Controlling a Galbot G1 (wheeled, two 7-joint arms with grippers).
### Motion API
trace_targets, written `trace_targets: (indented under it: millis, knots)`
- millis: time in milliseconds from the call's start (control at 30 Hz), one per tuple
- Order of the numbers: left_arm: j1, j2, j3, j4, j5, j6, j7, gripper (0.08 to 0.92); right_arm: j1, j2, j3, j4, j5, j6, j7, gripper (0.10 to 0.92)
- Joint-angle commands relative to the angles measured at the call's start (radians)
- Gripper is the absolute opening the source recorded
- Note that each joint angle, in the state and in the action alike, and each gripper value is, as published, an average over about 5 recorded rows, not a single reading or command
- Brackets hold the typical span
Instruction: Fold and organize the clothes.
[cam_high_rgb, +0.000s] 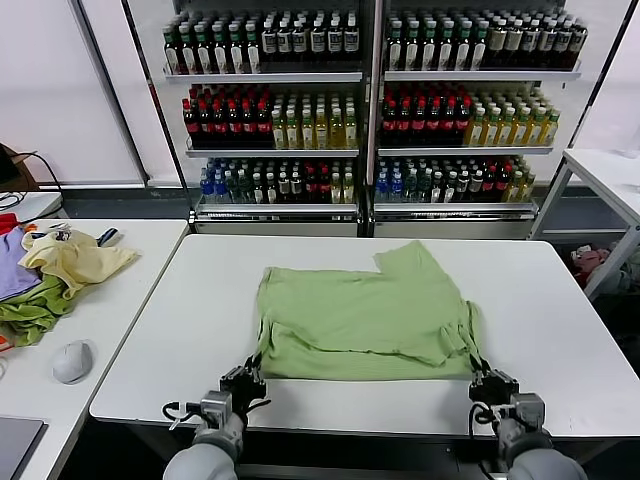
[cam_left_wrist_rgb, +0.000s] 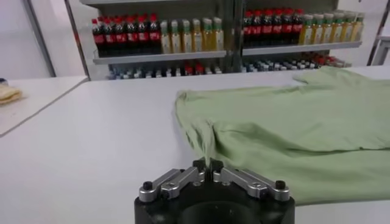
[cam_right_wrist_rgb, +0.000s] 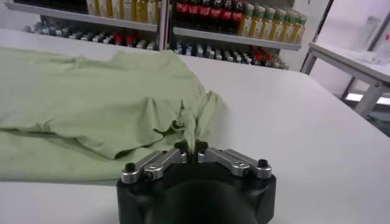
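Observation:
The light green shirt (cam_high_rgb: 365, 312) lies spread on the white table (cam_high_rgb: 550, 300), partly folded over itself, one sleeve pointing to the far side. My left gripper (cam_high_rgb: 246, 381) is shut on the shirt's near left corner; in the left wrist view the gripper (cam_left_wrist_rgb: 208, 167) pinches a ridge of green fabric (cam_left_wrist_rgb: 292, 131). My right gripper (cam_high_rgb: 488, 384) is shut on the near right corner; in the right wrist view the gripper (cam_right_wrist_rgb: 192, 147) pinches a bunched fold of the shirt (cam_right_wrist_rgb: 97, 97). Collar, buttons and graphic are hidden.
A second table (cam_high_rgb: 110, 300) on the left holds a pale yellow garment (cam_high_rgb: 75, 260), purple and darker green garments (cam_high_rgb: 30, 310) and a grey mouse (cam_high_rgb: 72, 361). Shelves of bottles (cam_high_rgb: 370, 100) stand behind. Another white table (cam_high_rgb: 610, 175) is at the far right.

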Motion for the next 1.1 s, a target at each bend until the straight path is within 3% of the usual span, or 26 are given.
trace_targets:
  millis: [33,167,300,567,700,900,1100]
  knots:
    - [0.219,0.01,-0.02,-0.151,0.058,0.008,-0.001,0.114,-0.195,0.004,0.034,0.139,-0.045,-0.003,0.0,0.157]
    - [0.251,0.012,-0.028,-0.184,0.072,0.027,-0.002,0.114,-0.201,0.003,0.04,0.159,-0.057,-0.012,-0.002,0.179]
    - [0.255,0.014,-0.046,-0.22,0.072,0.036,-0.002,0.147,-0.181,0.0,0.045,0.177,-0.056,0.011,-0.009,0.282]
    - [0.146,0.048,-0.092,-0.231,0.007,0.016,-0.009,0.373,0.016,-0.048,0.024,0.127,0.013,0.028,0.002,0.506]
    - [0.003,0.063,-0.077,-0.147,-0.049,0.007,-0.019,0.486,0.199,-0.082,-0.021,0.026,0.071,0.002,0.013,0.628]
    - [-0.266,0.05,-0.015,0.084,-0.129,0.018,-0.038,0.659,0.489,-0.113,-0.136,-0.187,0.144,-0.038,0.023,0.786]
    - [-0.471,0.012,0.063,0.288,-0.135,0.028,-0.041,0.804,0.779,-0.108,-0.274,-0.432,0.183,-0.055,0.021,0.822]
